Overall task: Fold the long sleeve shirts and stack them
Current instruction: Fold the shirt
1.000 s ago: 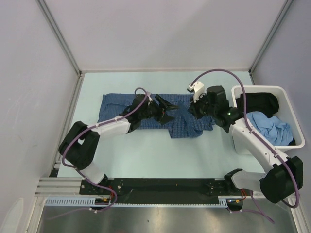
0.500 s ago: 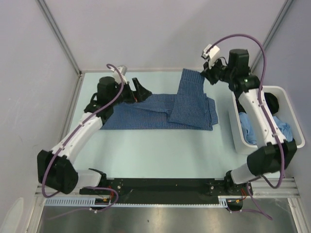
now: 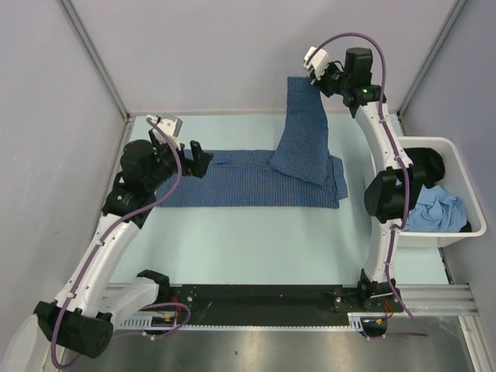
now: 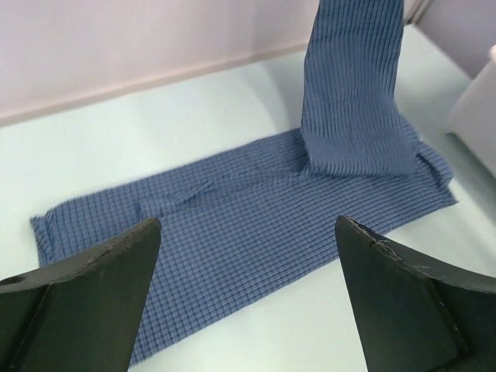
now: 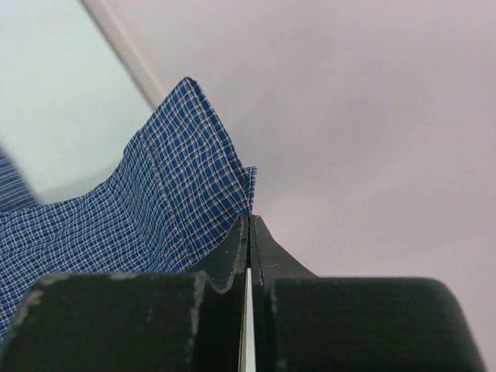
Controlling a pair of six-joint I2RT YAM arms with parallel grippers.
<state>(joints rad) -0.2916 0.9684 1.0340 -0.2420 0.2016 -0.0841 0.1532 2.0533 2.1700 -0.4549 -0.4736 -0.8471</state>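
A dark-blue, finely checked long sleeve shirt [image 3: 248,182] lies flat in a long band across the table. One part of it [image 3: 304,124] is pulled up toward the back wall. My right gripper [image 3: 315,80] is shut on the top edge of that raised part, high above the table. In the right wrist view the checked cloth [image 5: 139,209] hangs from the closed right gripper [image 5: 249,218]. My left gripper [image 3: 199,161] hovers wide open over the shirt's left half, holding nothing. In the left wrist view the shirt [image 4: 256,225] spreads out below the left gripper [image 4: 246,225].
A white bin [image 3: 434,140] stands at the right edge of the table, with a light-blue cloth [image 3: 438,209] and a dark cloth [image 3: 425,161] inside. Grey walls close in the back and both sides. The right arm reaches up past the bin.
The left gripper opened wider and drew back to the left. The right gripper, still shut, carried its part of the shirt up and toward the back wall.
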